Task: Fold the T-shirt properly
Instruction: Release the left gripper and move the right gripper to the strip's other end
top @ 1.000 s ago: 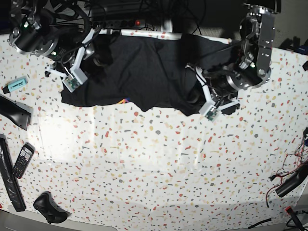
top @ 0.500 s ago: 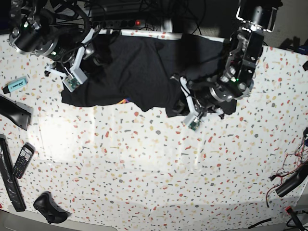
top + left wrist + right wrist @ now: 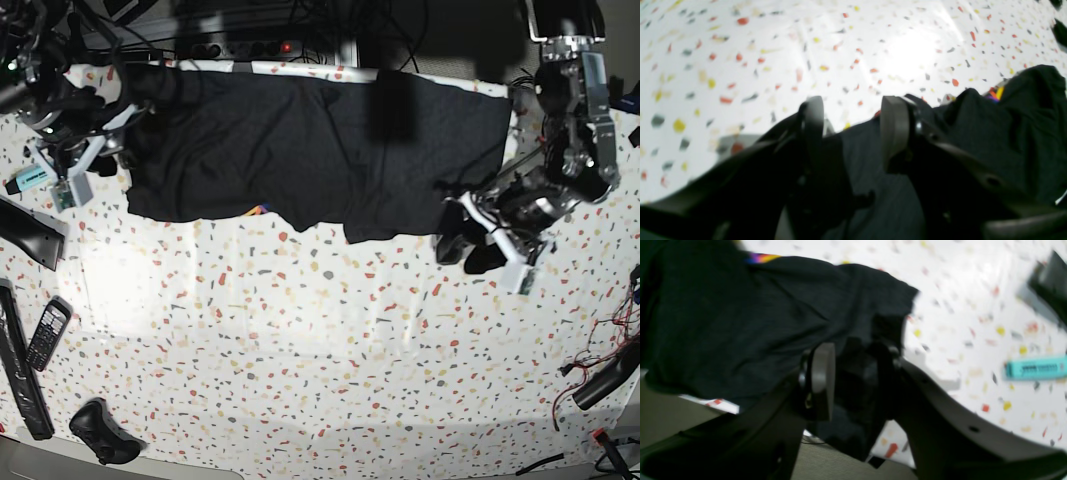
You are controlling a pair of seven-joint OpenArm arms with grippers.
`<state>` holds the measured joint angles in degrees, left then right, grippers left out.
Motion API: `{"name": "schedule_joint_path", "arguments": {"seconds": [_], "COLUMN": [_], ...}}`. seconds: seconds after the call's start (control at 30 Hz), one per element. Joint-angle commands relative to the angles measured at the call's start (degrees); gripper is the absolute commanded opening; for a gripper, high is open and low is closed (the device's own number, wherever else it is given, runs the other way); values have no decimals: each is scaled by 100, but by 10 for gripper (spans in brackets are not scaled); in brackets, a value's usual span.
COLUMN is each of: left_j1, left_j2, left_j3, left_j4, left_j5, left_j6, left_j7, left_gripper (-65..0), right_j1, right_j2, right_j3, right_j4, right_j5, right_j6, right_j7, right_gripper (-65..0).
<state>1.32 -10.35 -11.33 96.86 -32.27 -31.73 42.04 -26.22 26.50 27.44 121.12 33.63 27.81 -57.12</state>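
The black T-shirt (image 3: 300, 140) lies spread along the table's far edge, with a bit of its rainbow print (image 3: 258, 210) peeking out at the near hem. My left gripper (image 3: 468, 245) hovers just off the shirt's near right corner. In the left wrist view it (image 3: 853, 123) stands open, with shirt cloth (image 3: 1007, 133) lying under and beside its fingers. My right gripper (image 3: 112, 140) is at the shirt's left end. In the right wrist view it (image 3: 853, 373) is part open above the T-shirt (image 3: 740, 323).
A teal marker (image 3: 30, 177) lies at the far left, also seen in the right wrist view (image 3: 1035, 368). A phone (image 3: 47, 333), long black bars (image 3: 20, 370) and a black lump (image 3: 100, 432) sit at the near left. Cables (image 3: 600, 380) lie at the right edge.
My left gripper has opened, let go of the shirt's near right part and drawn back to the right. My right arm has moved left without the cloth. The shirt now lies wider and flatter.
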Motion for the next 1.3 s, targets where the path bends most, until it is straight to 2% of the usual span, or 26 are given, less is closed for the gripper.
{"name": "schedule_joint_path", "arguments": {"seconds": [0.0,0.13,0.27,0.33,0.47,0.67,0.77,0.83,0.97,1.07,1.17,1.27], "left_j1": [4,332,540,592,629,629,629,632,629,629,629,629], "left_j2": [-33,-37,-120,-162,-197,-210,-210,-210,-210,-210,-210,-210], "left_j3": [-153,-514,-551,-551,-551,-551,-551,-551,-551,-551,-551,-551], "left_j4": [114,111,111,111,111,111,111,111,111,111,111,111], "left_j5": [-153,-186,-188,-188,-184,-184,-186,-186,-184,-186,-184,-181], "left_j6": [-98,-308,-308,-308,-308,-308,-306,-308,-308,-306,-308,-308], "left_j7": [-133,-131,-131,-129,-125,-87,-87,-85,-87,-90,-90,-90], "left_gripper": [-383,-383,-383,-383,-383,-383,-383,-383,-383,-383,-383,-383], "right_j1": [81,562,1346,1587,1681,1556,1558,1558,1563,1558,1563,1569], "right_j2": [98,114,149,236,358,396,396,387,289,101,-111,-284], "right_j3": [138,372,363,345,345,345,326,243,57,50,26,-37], "right_j4": [-131,-1193,-2262,-2739,-3213,-3228,-3292,-3403,-3816,-3901,-3901,-3899], "right_j5": [166,645,920,1329,1504,1478,1482,1484,1504,1674,1838,2129], "right_j6": [4,48,354,514,780,844,822,713,693,697,848,874], "right_j7": [11,-369,-951,-1023,-1003,-999,-1025,-1252,-1342,-1346,-1353,-1637], "right_gripper": [-439,-439,-439,-439,-434,-276,-268,-268,-269,-269,-269,-271]}}
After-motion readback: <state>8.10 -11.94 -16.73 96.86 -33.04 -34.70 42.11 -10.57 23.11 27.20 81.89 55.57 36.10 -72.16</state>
